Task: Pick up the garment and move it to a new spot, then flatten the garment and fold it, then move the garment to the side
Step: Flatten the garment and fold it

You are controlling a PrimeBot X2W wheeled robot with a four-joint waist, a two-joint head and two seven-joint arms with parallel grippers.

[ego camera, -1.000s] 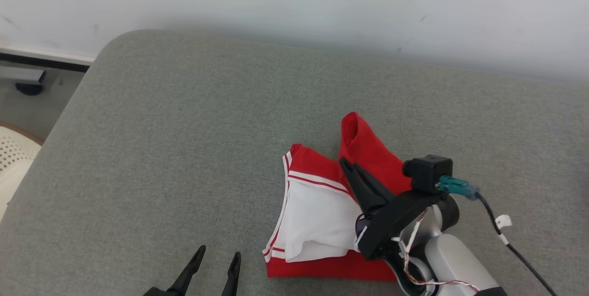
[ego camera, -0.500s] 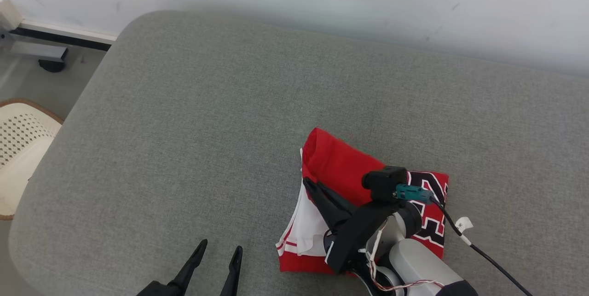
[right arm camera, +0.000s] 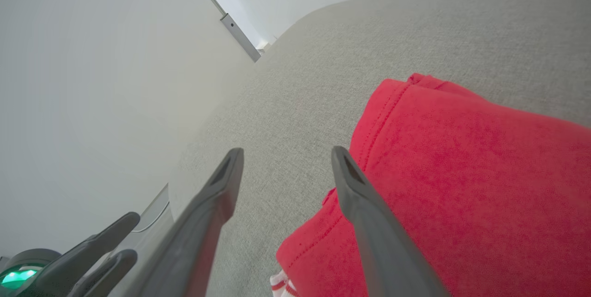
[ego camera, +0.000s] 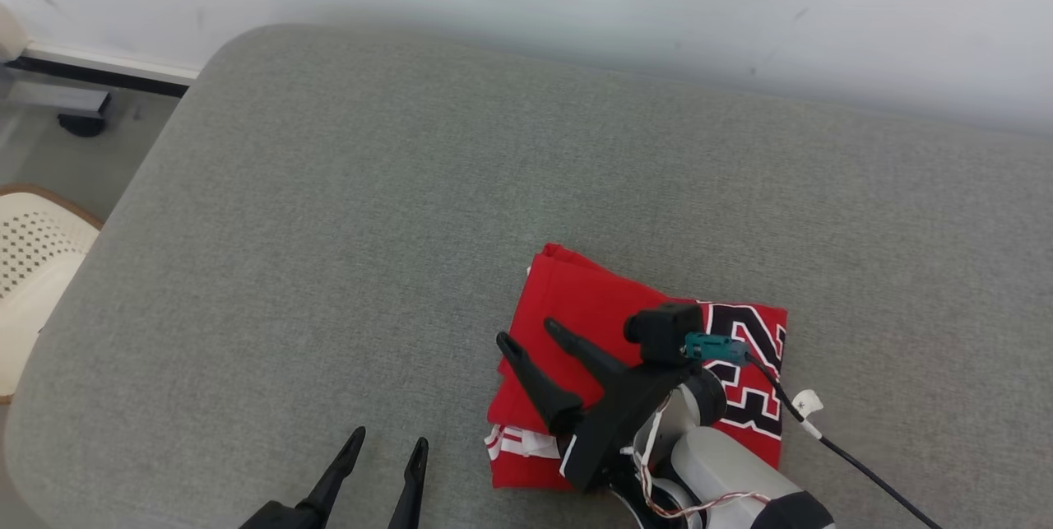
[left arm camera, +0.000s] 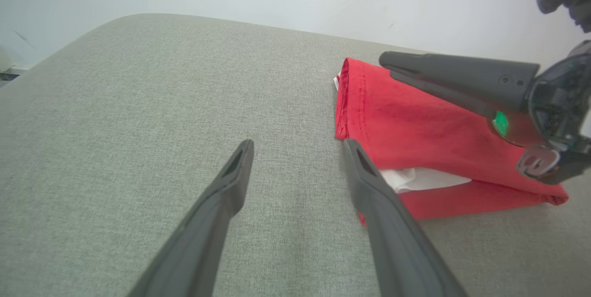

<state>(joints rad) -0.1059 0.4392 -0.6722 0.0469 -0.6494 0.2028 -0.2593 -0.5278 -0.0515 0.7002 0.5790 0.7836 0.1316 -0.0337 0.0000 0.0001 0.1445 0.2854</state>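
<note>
Red folded jersey with black-and-white numerals lies on the grey fabric cushion, toward its near right; right gripper stands over the jersey's left edge, fingers spread, gripping nothing (white lining shows beneath); left gripper likewise spread, apart from the jersey.

Right gripper: formerly pinched on a raised red flap. Its jaws are now spread with nothing between them, poised over the fold.
Garment: the flap is now laid flat and covers the white inner panel, of which a sliver shows toward the near edge of the bench.
Black number print: newly exposed on top.
</note>
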